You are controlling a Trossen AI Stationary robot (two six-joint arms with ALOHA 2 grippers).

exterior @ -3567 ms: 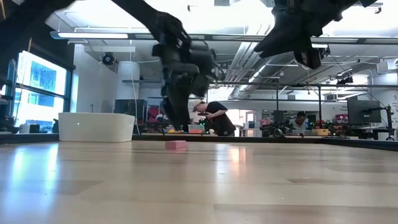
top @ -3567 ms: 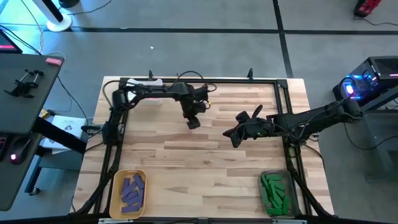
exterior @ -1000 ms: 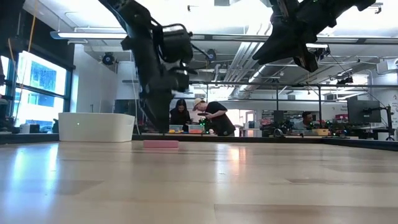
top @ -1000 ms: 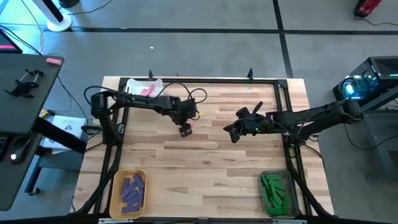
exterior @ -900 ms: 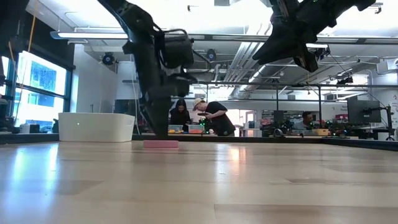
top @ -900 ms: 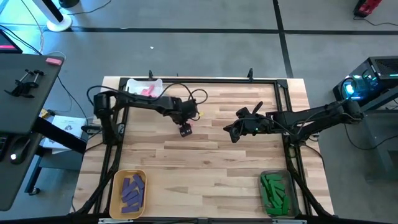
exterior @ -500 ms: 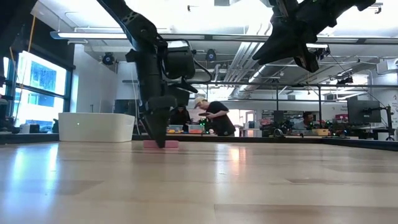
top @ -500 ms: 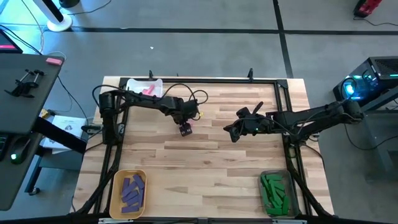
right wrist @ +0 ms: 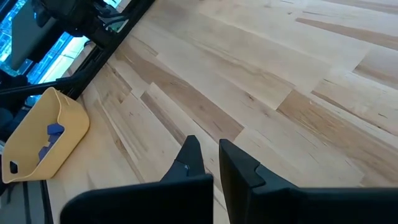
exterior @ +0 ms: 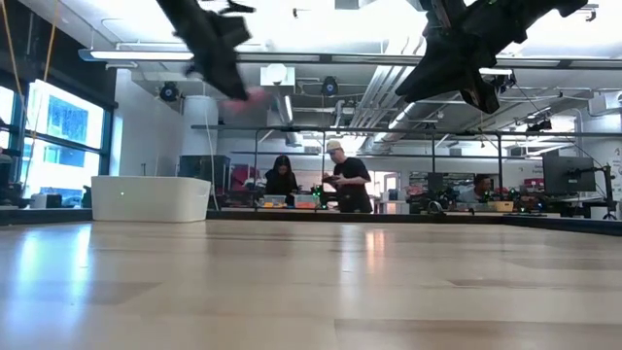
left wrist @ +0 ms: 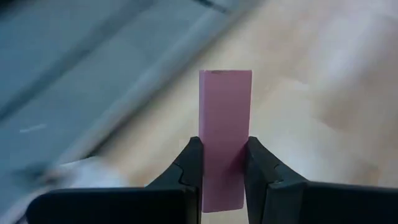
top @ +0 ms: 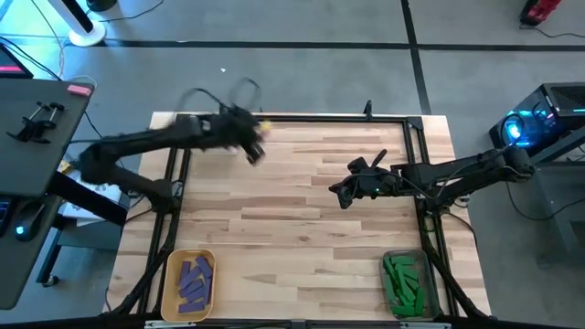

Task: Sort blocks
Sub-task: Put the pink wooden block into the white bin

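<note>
Pink block (left wrist: 224,134), flat, plain and rectangular, upright in left end effector (left wrist: 224,163) grasp.

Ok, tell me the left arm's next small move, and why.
Probably carry on toward the white bin at the table's far left corner, then release above it. The left gripper has its jaws clamped on a pink block and is lifted off the table; the purple blocks and green blocks already fill their own bins.
</note>
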